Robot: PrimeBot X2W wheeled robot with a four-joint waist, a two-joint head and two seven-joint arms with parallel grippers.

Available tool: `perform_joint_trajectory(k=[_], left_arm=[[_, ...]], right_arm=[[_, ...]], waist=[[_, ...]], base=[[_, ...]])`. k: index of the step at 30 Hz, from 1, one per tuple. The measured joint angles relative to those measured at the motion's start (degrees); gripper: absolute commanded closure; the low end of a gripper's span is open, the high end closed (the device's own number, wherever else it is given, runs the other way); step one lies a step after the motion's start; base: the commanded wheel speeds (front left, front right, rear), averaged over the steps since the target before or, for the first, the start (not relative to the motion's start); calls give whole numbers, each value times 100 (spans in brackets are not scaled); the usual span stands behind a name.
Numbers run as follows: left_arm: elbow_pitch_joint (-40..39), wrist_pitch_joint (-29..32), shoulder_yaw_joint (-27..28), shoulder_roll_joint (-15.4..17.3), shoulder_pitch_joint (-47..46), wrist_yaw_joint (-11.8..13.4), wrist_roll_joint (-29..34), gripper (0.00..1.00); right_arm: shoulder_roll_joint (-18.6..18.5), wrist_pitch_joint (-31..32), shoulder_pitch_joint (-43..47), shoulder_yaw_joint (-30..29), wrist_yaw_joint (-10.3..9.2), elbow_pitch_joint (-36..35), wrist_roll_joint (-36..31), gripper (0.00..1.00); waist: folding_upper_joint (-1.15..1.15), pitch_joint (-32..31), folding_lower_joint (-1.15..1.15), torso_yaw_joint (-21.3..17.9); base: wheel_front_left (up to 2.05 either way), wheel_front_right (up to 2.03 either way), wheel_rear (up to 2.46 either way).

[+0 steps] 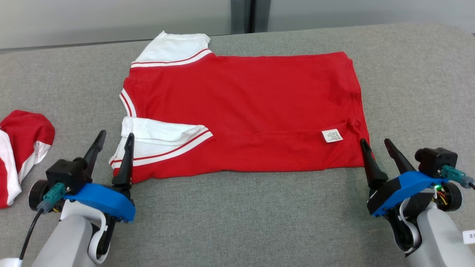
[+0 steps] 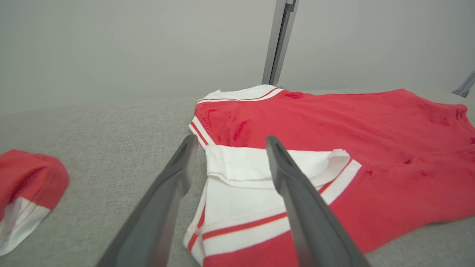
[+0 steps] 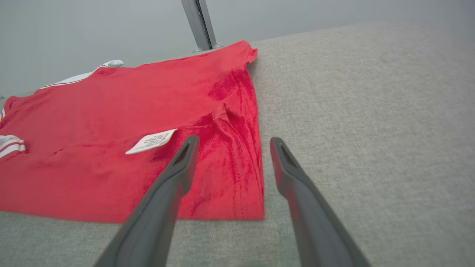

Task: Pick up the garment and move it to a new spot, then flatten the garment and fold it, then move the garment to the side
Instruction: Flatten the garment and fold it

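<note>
Garment (image 1: 241, 111) unheld; both end effectors (image 1: 115, 133) (image 1: 374, 141) open

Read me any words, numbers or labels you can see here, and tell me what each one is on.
White care label sewn on the red garment, near its hem: rows of print, too small to read.
White sticker at the lower right edge of the head view: begins "3", the rest is cut off by the frame.
No other text can be read.
</note>
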Motion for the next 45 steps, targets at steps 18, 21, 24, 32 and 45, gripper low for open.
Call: perform_joint_trajectory(k=[18,21,24,32,45], left_arm=[[533,52,-89,-54,684,21,-160,0],[708,52,-121,-76,563,-19,-236,0],[926,83,-277,-116,327,-54,-301,0],[1171,51,-479,-153,113,-98,-523,100],[347,-24,-259,-255,1175,105,-652,100]], right_arm=[[-82,365,221,22,0,302,-366,0],[-45,331,100,65,0,452,-410,0],[-2,285,-63,164,0,688,-487,0],[37,2,-263,288,0,1069,-416,100],[-38,-237,519,330,0,827,58,100]], waist=[[0,-53,-1,44],[0,-27,-1,44],[0,1,0,35],[0,-48,-1,43],[0,-757,-1,86]], base=[[0,0,0],[0,0,0],[0,0,0],[0,0,0],[0,0,0]])
